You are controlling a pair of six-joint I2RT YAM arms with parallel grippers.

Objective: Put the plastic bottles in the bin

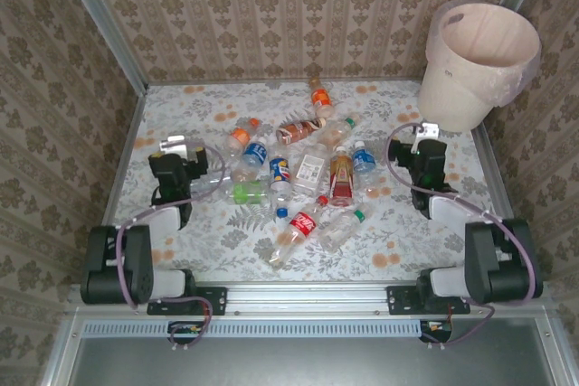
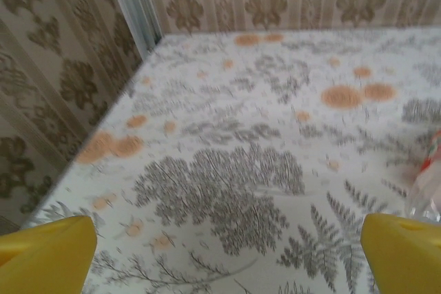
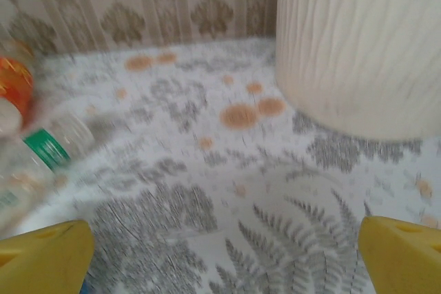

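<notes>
Seen from above, a floral-patterned table point(image 1: 213, 237) holds about a dozen plastic bottles point(image 1: 341, 176) lying on their sides in a loose scatter at its centre, between two robot arms. The bin point(image 1: 457, 97), cream-white and lined with a clear bag, stands upright in the far right corner, apart from the bottles. The left gripper point(image 1: 178, 145) sits just left of the scatter, jaws spread wide, holding nothing. The right gripper point(image 1: 425, 133) sits near the bin's base, equally spread and empty.
</notes>
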